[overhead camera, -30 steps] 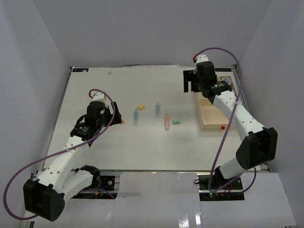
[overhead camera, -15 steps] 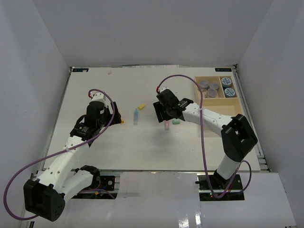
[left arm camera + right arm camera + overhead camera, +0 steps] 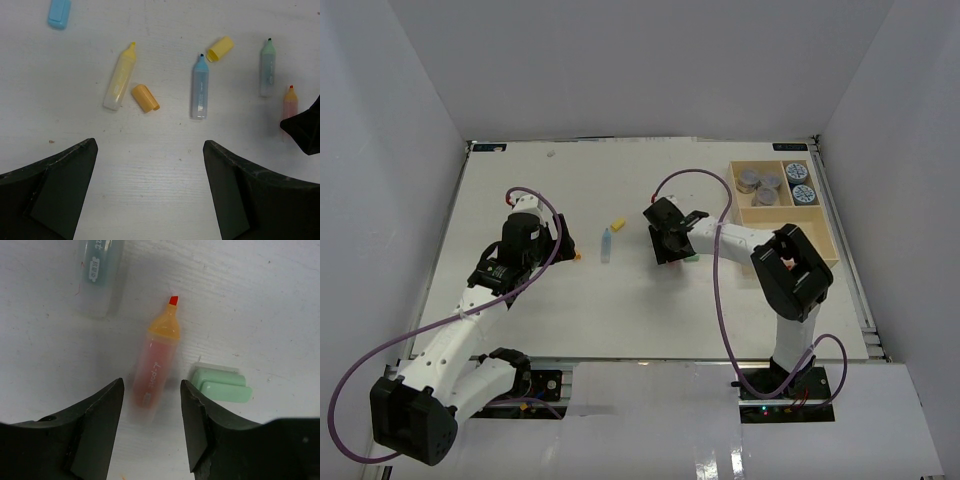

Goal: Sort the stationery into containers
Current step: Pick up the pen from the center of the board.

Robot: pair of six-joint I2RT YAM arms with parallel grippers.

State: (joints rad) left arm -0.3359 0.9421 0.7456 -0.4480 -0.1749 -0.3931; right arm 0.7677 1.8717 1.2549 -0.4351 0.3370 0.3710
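My right gripper (image 3: 152, 405) is open and low over the table. Its fingers straddle the lower end of an orange-red marker (image 3: 155, 365) without touching it. A green cap (image 3: 222, 385) lies just right of it and a green marker (image 3: 100, 275) lies above left. In the top view the right gripper (image 3: 670, 245) is at mid-table. My left gripper (image 3: 150, 145) is open and empty, short of a yellow marker (image 3: 120, 77), an orange cap (image 3: 145, 97), a blue marker (image 3: 200, 87) and a yellow cap (image 3: 220, 48). The wooden tray (image 3: 810, 225) is at the back right.
The tray's small sections hold grey rolls (image 3: 760, 185) and blue-and-white rolls (image 3: 800, 180). A blue cap (image 3: 59, 12) lies far left in the left wrist view. White walls enclose the table on three sides. The right arm's purple cable loops above the markers.
The right arm swung from over the tray to mid-table and came down over the orange-red marker. The left arm has not moved.
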